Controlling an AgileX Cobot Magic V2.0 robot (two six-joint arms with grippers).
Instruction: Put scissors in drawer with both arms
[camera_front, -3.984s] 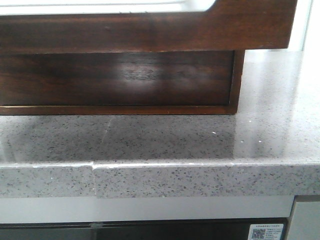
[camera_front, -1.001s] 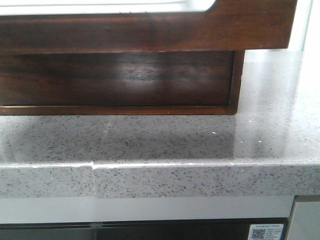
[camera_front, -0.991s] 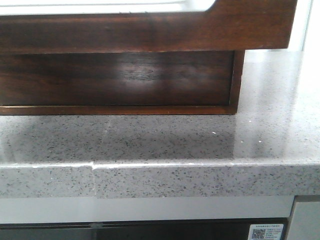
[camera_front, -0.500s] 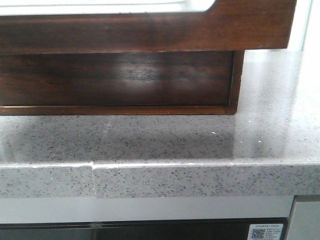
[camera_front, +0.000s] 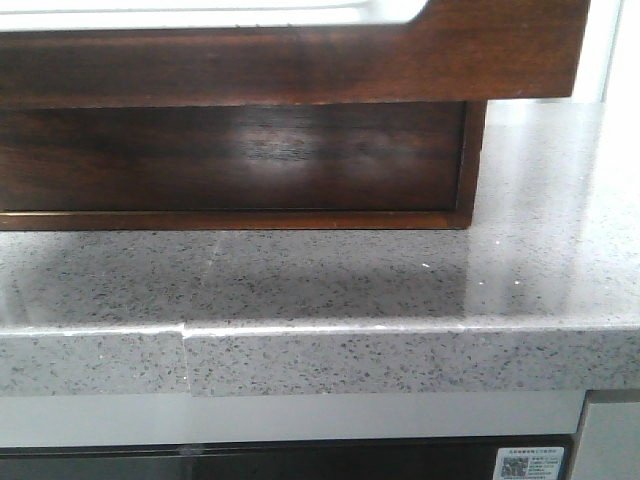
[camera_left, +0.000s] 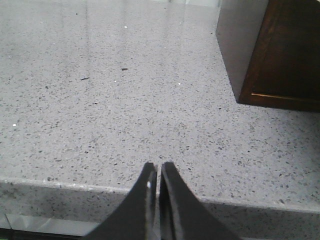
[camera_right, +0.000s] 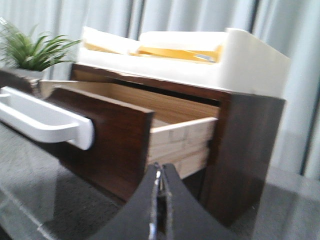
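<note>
In the front view the drawer (camera_front: 290, 60) fills the upper part of the frame, its dark-brown glossy front pulled forward and overhanging the wooden cabinet (camera_front: 240, 160) beneath it, with a strip of something white along the very top edge. The cabinet stands on a grey speckled table (camera_front: 330, 290), whose front edge runs across the lower third of the frame with a seam at lower left.

In the right wrist view the drawer (camera_right: 105, 132) stands open at centre left, its pale wooden side and interior exposed where it leaves the cabinet (camera_right: 247, 150) on the right. A white handle-like bar (camera_right: 45, 120) lies across its front at the left. A white tray (camera_right: 240, 60) with yellow contents sits on top of the cabinet, and a green plant (camera_right: 32, 50) shows at upper left. The right end effector (camera_right: 159, 200), at bottom centre, is clenched, its fingers pressed together with nothing between them.

In the left wrist view the left end effector (camera_left: 156, 192) hangs at bottom centre over the table edge, likewise clenched and holding nothing; the cabinet corner occupies the upper right.

The scissors cannot be made out in any view.
</note>
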